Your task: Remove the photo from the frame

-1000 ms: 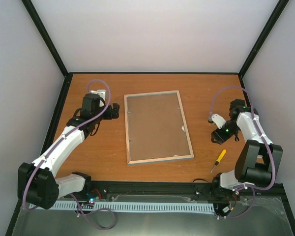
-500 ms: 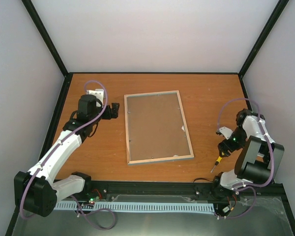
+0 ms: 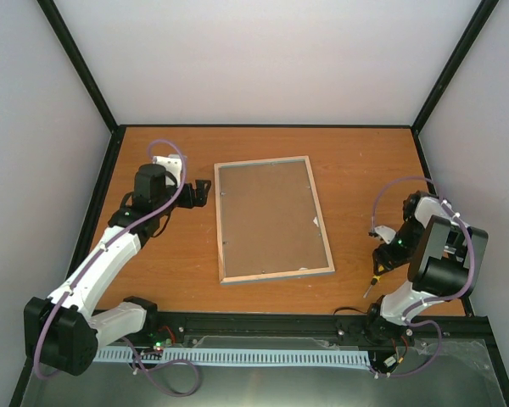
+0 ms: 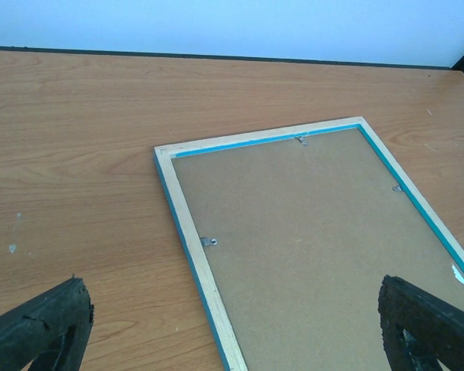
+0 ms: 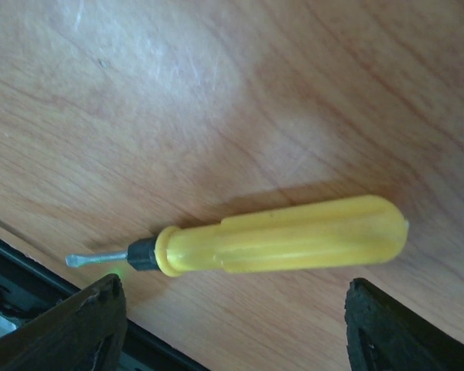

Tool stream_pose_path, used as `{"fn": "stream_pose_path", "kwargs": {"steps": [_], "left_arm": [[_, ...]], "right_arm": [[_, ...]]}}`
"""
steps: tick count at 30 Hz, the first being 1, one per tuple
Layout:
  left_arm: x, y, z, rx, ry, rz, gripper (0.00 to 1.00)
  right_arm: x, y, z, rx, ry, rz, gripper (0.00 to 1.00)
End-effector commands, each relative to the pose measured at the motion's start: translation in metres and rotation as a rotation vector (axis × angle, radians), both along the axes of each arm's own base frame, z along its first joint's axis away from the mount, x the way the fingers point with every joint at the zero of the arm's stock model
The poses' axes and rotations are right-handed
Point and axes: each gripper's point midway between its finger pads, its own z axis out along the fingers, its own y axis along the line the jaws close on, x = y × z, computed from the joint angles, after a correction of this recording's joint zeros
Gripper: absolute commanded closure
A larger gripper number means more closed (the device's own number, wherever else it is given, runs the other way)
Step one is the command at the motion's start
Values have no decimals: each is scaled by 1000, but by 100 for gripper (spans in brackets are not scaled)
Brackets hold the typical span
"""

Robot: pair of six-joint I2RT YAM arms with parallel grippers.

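Observation:
The frame [image 3: 276,275] lies face down mid-table, pale wood edge and light-blue border up; it also shows in the left wrist view [image 4: 189,224]. The brown backing board [image 3: 271,216] fills it, held by small metal clips [image 4: 208,242]. The photo is hidden under the board. My left gripper [image 3: 202,191] is open and empty, just left of the frame's far-left corner; its fingers [image 4: 39,328] hang well above the table. My right gripper [image 3: 380,261] is open, low over the yellow-handled screwdriver [image 5: 278,236], which lies on the table between its fingers [image 5: 77,325].
The screwdriver [image 3: 374,279] lies near the table's front right edge, tip toward the black rail [image 3: 263,324]. Black enclosure posts and grey walls bound the wooden table [image 3: 356,161]. A small white torn spot [image 4: 458,272] marks the board's right side.
My right arm has swung down toward the near edge and come over the screwdriver. My left gripper has edged slightly toward the frame's far-left corner. The frame has not moved.

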Motion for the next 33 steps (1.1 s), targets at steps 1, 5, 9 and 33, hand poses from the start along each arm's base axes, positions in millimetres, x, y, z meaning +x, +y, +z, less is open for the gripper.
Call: {"fn": "stream_pose_path", "kwargs": {"steps": [1,5,9,33], "left_arm": [[2,-6,13,-29,-33,-30,0],[3,-8,10,-37,-19,-36,0],[2,-8,11,-37,-21,-36,0],[2,-8,3,-24,-6,-40,0]], "right_arm": [[13,10,-4,47,-37,-41,25],[21,18,-11,51,-42,-40,28],[27,28,-17,45,-42,-24,34],[29,33,-31,-175,-115,95,59]]}}
